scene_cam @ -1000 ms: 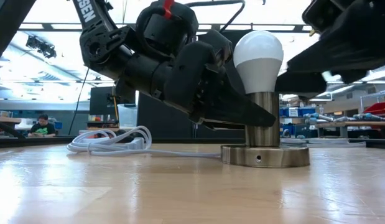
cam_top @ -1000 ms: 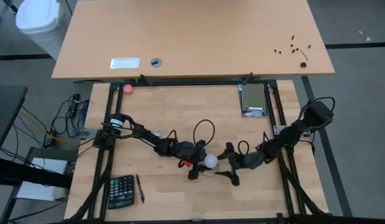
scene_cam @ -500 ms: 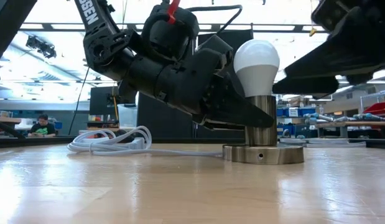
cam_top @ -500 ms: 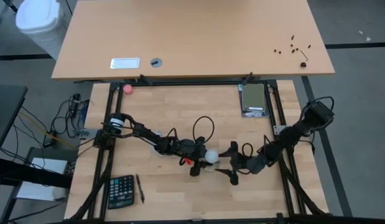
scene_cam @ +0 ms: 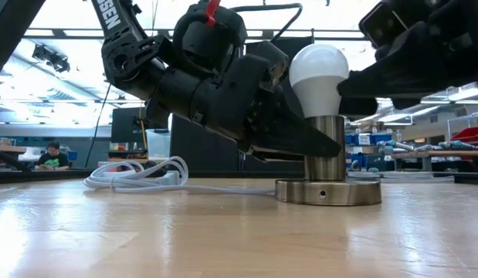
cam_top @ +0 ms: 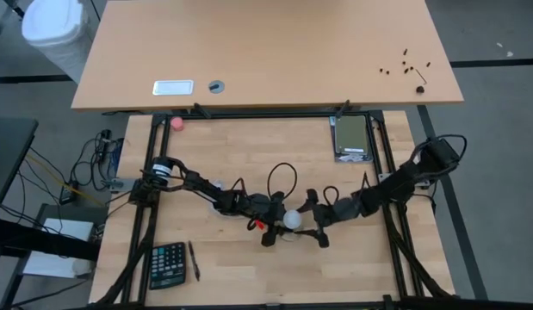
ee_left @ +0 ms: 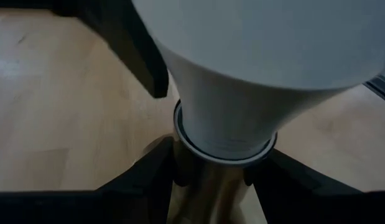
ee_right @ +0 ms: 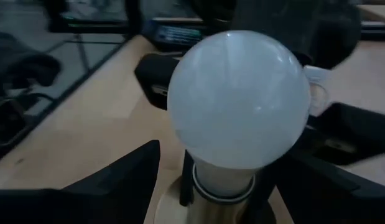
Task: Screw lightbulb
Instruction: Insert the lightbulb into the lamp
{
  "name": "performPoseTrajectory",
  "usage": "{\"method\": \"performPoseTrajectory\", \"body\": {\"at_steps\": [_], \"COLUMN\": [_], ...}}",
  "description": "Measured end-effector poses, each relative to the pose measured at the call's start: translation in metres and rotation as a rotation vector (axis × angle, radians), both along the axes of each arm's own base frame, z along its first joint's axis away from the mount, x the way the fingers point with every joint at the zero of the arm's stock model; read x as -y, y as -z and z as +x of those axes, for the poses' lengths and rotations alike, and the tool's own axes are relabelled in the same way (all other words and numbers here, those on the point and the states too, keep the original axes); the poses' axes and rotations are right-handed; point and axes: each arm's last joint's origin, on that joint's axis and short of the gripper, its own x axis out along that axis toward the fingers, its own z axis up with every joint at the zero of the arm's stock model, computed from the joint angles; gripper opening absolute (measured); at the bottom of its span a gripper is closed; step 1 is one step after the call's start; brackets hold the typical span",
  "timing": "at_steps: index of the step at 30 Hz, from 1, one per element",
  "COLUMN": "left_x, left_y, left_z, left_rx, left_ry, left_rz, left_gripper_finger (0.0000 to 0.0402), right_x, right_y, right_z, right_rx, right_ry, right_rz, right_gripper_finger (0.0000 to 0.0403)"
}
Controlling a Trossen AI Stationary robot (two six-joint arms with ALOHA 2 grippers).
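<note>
Compared with the frame half a second earlier, the right gripper has moved only a little, and its fingers were already next to the globe; the lamp base and bulb have shifted only slightly in the low view.

Lightbulb: upright, its narrow end seated in the top of a metal socket tube that rises from the round lamp base, near the middle of the bench. In the low view the white globe stands above the tube.

Left gripper: reaches in from the left and is closed on the socket tube just under the bulb; the left wrist view shows one dark finger on each side of the tube, pressed against it.

Right gripper: comes from the right at globe height, fingers spread, one on each side of the bulb. The right wrist view shows a gap only between the left finger and the globe; whether the right one touches cannot be seen.

White cord: coiled on the bench to the left of the base, beyond it.

Calculator and pen: near-left corner of the bench, well apart from the work.
</note>
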Motion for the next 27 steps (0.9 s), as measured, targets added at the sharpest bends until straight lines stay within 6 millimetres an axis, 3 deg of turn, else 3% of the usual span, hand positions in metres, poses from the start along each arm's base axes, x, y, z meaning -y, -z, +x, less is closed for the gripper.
{"method": "performPoseTrajectory", "body": {"at_steps": [8,12,17,27], "left_x": [0.000,0.000,0.000,0.001], "left_y": [0.000,0.000,0.000,0.000], "left_z": [0.000,0.000,0.000,0.000], "left_rx": [0.004,0.004,0.005,0.005], "left_ry": [0.016,0.017,0.018,0.033], "left_rz": [0.014,0.015,0.015,0.011], "left_gripper_finger": [0.0193,0.0193,0.0193,0.0193], "right_x": [0.024,0.033,0.031,0.031], "right_y": [0.006,0.021,0.027,0.027], "right_z": [0.011,0.020,0.030,0.031], "right_rx": [0.047,0.073,0.135,0.153], "right_ry": [-0.150,-0.205,-0.254,-0.303], "right_rz": [0.015,0.064,0.099,0.107], "right_gripper_finger": [0.0308,0.0308,0.0308,0.0307]}}
